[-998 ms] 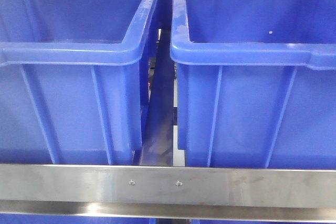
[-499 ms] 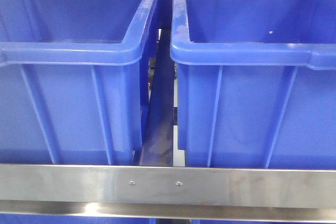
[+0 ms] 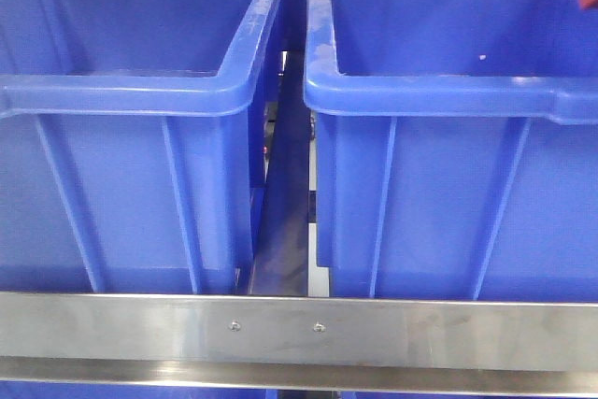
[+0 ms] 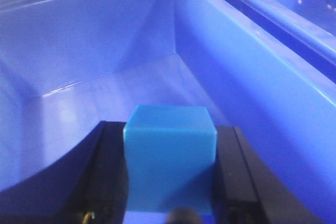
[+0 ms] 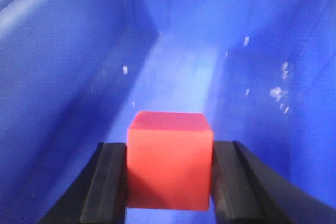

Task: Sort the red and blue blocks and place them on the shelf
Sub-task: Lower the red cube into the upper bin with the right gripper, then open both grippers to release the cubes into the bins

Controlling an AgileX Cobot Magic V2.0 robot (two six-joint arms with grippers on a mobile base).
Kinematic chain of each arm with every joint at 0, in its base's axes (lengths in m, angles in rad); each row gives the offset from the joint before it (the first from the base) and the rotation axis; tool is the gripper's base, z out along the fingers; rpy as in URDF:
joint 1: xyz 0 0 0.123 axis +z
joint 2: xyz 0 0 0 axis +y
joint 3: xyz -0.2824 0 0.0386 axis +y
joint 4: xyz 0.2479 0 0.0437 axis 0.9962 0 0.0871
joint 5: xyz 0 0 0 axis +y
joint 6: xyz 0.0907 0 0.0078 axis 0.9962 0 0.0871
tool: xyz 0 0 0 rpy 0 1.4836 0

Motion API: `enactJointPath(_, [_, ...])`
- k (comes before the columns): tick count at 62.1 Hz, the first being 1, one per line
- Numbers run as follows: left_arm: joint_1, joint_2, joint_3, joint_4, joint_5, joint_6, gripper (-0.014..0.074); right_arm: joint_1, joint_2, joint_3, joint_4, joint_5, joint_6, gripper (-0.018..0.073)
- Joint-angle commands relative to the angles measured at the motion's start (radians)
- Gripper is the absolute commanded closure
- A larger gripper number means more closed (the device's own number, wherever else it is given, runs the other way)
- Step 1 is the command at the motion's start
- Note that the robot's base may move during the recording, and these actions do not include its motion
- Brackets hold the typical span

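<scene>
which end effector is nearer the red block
Right. The right end effector is shut on the red block over a blue bin; the left end effector grips the blue block instead.

Two big blue bins (image 3: 131,91) side by side (glossy plastic), narrow gap btwn.

No text, label, brand or number can be read anywhere. The blue bins (image 3: 140,184), the steel front rail (image 3: 420,329) and both cubes show plain, unmarked faces.

Red block (image 5: 169,161) and blue block (image 4: 170,163) each clamped upright.
</scene>
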Motion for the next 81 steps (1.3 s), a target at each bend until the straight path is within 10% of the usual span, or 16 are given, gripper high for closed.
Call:
enactJointPath(1, [-0.003, 0.024, -0.040, -0.080, -0.134, -0.001, 0.0471, 0.001, 0.004, -0.040, -0.009, -0.136, -0.005, 0.0511])
enactJointPath(47, [-0.003, 0.086, -0.043, -0.121, -0.197, -0.001, 0.0461, 0.001, 0.043, -0.039, -0.009, -0.143, -0.005, 0.0395])
enactJointPath(64, [-0.003, 0.086, -0.043, -0.121, -0.162, -0.001, 0.0104, 0.001, 0.043, -0.039, -0.009, -0.116, -0.005, -0.0059])
enactJointPath(81, [-0.003, 0.084, -0.043, -0.121, -0.151, -0.001, 0.0010, 0.001, 0.043, -0.039, -0.009, -0.093, -0.005, -0.0058])
